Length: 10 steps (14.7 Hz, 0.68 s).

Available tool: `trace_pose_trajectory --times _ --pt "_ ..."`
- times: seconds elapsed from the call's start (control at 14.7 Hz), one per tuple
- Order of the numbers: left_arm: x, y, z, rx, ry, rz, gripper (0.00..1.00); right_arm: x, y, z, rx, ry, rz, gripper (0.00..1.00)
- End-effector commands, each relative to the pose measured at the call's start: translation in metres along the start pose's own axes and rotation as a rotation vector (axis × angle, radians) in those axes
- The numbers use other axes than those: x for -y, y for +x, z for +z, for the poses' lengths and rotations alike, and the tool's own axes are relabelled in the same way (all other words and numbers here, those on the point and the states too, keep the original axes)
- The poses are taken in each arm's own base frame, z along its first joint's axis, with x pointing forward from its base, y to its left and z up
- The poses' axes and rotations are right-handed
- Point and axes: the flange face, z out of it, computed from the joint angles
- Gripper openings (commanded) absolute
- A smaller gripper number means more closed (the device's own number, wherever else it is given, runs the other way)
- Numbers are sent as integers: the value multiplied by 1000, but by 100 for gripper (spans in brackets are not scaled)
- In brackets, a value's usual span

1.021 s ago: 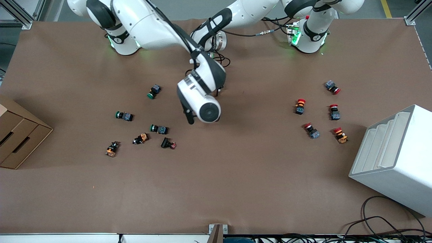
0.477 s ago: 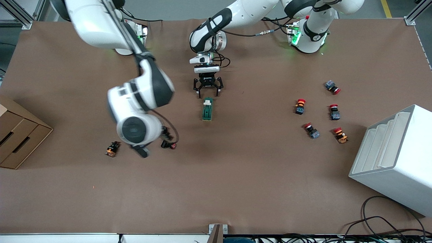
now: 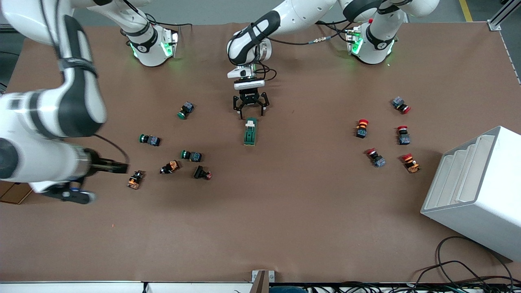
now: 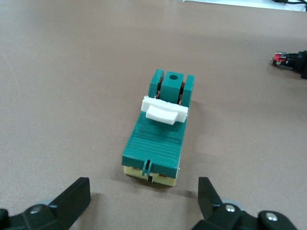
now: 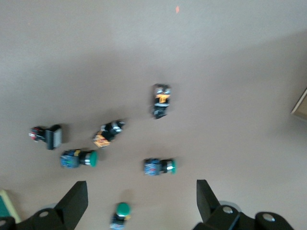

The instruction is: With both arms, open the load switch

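Observation:
The dark-green load switch (image 3: 250, 132) lies flat mid-table, its white lever (image 4: 164, 112) across the top. My left gripper (image 3: 249, 110) hovers low just off the switch's cream end, on the side toward the robot bases. It stands open (image 4: 144, 191), with only bare table between its fingers and nothing touching the load switch (image 4: 160, 139). My right arm (image 3: 61, 114) is raised high over its own end of the table. The right gripper (image 5: 141, 191) is open and empty, looking down on the scattered push buttons from well above.
Several green-capped and orange-bodied push buttons (image 3: 191, 155) lie toward the right arm's end. Several red-capped ones (image 3: 362, 127) lie toward the left arm's end. A white slotted rack (image 3: 476, 191) and a cardboard box (image 3: 16, 193) sit at the table's two ends.
The right arm has swung away from over the table's middle to its own end, uncovering the load switch and the left gripper. The left gripper has stayed put.

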Motion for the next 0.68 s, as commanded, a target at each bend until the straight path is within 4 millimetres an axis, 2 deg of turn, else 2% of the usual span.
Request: trace_pose_trajectory --times 0.0,0.14,0.27,0.34,0.48,0.61 --pt "-8 0 -5 71 43 15 100 -52 -12 -23 -29 -11 -69 100" --pt "-21 18 -11 113 85 8 100 -85 -23 -38 -12 -2 -49 100" --pt "-31 37 -18 150 114 -4 100 -111 -28 -39 36 6 -13 100" --pt "-38 50 -21 168 128 -12 100 -122 -31 -45 28 11 -4 100" --pt "-50 72 -26 220 156 -8 100 -134 -31 -49 20 28 -31 100" --pt "-60 94 -29 264 196 -18 100 -133 -33 -64 -11 25 -42 100"
